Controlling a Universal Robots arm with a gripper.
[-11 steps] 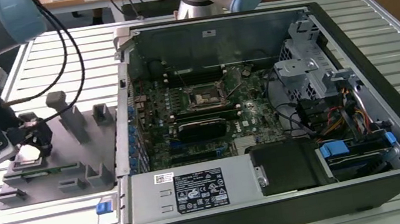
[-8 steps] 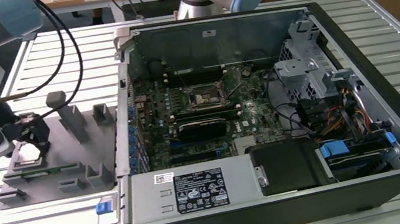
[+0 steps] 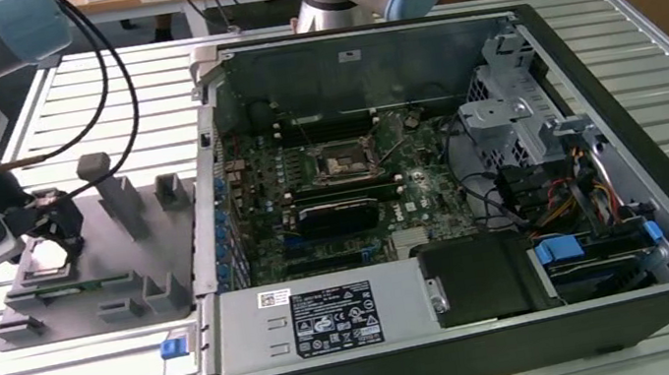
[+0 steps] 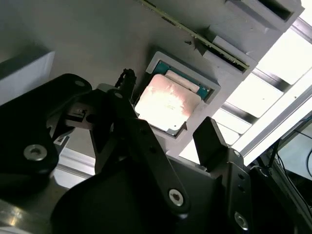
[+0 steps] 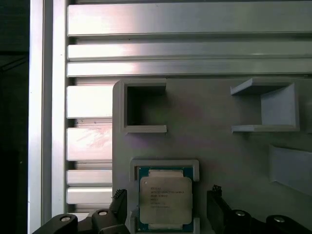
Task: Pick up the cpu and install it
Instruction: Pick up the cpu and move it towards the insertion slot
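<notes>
The cpu [image 5: 165, 200] lies flat in a framed pocket of the grey fixture [image 5: 209, 141]. The gripper [image 5: 166, 197] hangs over that pocket, its fingers [image 5: 216, 201] spread either side of the chip, apparently not touching it.

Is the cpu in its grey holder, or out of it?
In. The cpu lies flat in a recess of the grey holder; the gripper is open, with a gap to the cpu on either side.

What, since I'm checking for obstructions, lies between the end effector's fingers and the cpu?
Nothing in the first wrist view: the open end effector straddles the cpu, with bare gaps over the grey holder either side.
</notes>
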